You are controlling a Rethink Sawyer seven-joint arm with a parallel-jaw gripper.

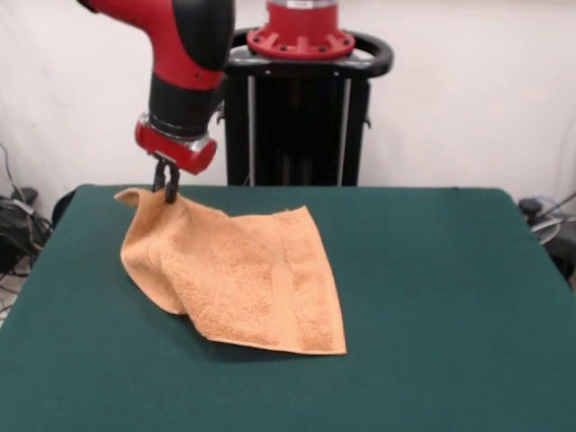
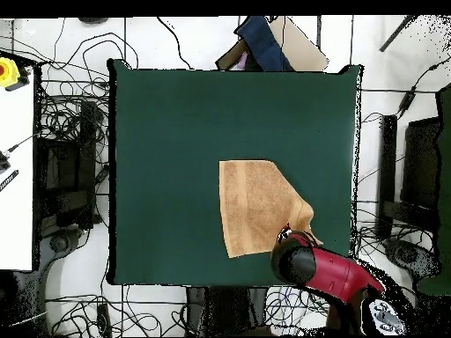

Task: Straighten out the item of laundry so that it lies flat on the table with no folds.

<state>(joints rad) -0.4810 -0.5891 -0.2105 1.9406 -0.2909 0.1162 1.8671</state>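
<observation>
**Corner lifted, fold not yet out**

The towel [image 1: 247,288] lies on the table [image 1: 450,297], its near part flat. Toward the pedestal [image 1: 297,108], one corner is raised, pinched in the gripper [image 1: 166,191], whose jaws are closed tight on the cloth. Judged mid-unfold: next, draw that corner outward and lower it. Bare felt surrounds the towel, least behind the raised corner.
</observation>
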